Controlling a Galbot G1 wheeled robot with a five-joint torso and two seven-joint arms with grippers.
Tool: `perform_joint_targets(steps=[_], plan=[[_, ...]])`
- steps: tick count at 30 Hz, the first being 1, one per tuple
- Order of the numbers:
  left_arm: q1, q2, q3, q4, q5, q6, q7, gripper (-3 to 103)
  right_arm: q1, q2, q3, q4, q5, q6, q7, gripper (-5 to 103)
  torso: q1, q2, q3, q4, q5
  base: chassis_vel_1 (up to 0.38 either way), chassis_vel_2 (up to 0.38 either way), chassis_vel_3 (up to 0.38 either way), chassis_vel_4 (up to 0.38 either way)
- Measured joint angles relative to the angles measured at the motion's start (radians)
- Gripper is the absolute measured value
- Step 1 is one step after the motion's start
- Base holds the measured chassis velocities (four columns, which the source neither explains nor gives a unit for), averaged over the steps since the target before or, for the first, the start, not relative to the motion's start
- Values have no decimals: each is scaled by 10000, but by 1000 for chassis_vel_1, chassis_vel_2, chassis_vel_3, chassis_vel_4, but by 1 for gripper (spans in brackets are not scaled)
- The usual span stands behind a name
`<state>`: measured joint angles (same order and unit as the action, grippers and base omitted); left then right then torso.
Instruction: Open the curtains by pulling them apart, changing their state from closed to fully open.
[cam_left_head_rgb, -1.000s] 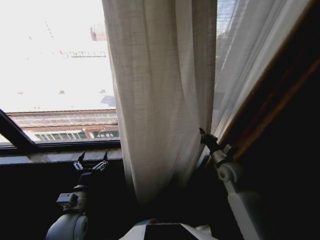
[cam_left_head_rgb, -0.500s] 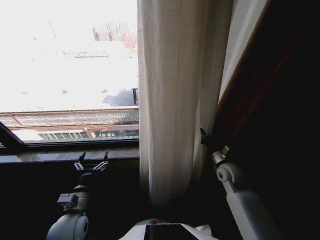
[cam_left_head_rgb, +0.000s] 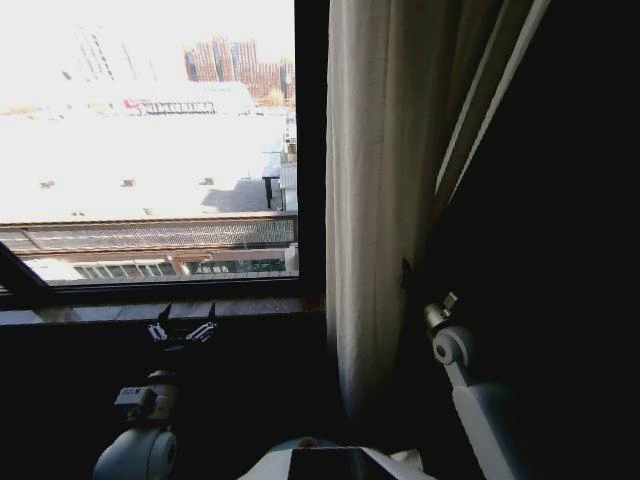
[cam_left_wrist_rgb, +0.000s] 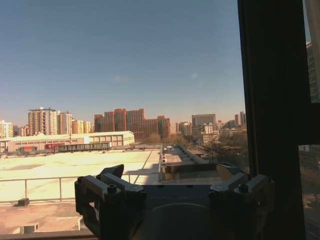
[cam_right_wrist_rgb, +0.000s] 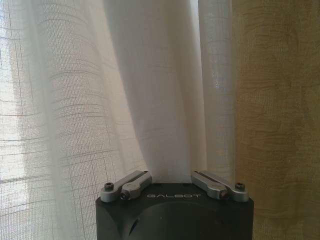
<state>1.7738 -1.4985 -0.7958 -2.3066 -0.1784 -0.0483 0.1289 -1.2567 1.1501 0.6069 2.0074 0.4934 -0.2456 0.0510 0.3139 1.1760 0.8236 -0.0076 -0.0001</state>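
Curtains (cam_left_head_rgb: 385, 200) bunched right of window, right pincer (cam_right_wrist_rgb: 171, 176) spread open, fabric against its fingers, left pincer (cam_left_head_rgb: 183, 318) open near sill.

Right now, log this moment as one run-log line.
curtains: bunched at the window's right side | right gripper: against the curtains, fingers open | left gripper: near sill, open, idle

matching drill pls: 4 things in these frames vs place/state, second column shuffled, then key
1. left tool
2. right tool
3. curtain
4. window frame

A. dark upright bar just left of the fabric
B. open, below the sill, apart from the fabric
C. bunched at the right, glass uncovered
D. pressed against the pleats

Pairs: 1-B, 2-D, 3-C, 4-A
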Motion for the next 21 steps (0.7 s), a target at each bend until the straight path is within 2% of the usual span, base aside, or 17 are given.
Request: perform_joint_targets(steps=[7, 8, 11, 13, 16, 17, 20, 21], plan=[[-5, -2, 8, 20, 0, -5, 13, 100, -23, -4, 26, -6, -35, 0, -1, 0, 0, 0, 0, -1, 3, 0, 0, 0, 0], [-2, -4, 11, 23, 0, -10, 14, 100, -31, -4, 31, -8, -61, 0, -8, -3, 0, 0, 0, -1, 4, 0, 0, 0, 0], [2, -6, 16, 35, 1, -17, 28, 100, -58, -3, 36, -9, -87, -2, -22, 12, 0, 0, 0, 0, 3, 0, 0, 0, 0], [-1, -9, 19, 41, 7, -18, 32, 100, -64, -3, 38, -9, -87, -3, -22, 12, 0, 0, 0, 0, 3, 0, 0, 0, 0], [-15, -22, 34, 60, 30, -27, 41, 100, -75, -6, 44, -8, -86, -5, -22, 27, 0, 1, 0, 0, 3, 0, 0, 0, 0], [-15, -22, 34, 60, 30, -27, 41, 100, -75, -6, 44, -8, -86, -5, -22, 27, 0, 1, 0, 0, 3, 0, 0, 0, 0], [-22, -24, 35, 73, 41, -45, 48, 100, -72, -13, 52, -23, -72, -16, -20, 44, 1, 0, 0, 0, 3, 0, 0, 0, 0], [-22, -24, 35, 73, 41, -45, 48, 100, -72, -13, 52, -23, -72, -16, -20, 44, 1, 0, 0, 0, 3, 0, 0, 0, 0]])
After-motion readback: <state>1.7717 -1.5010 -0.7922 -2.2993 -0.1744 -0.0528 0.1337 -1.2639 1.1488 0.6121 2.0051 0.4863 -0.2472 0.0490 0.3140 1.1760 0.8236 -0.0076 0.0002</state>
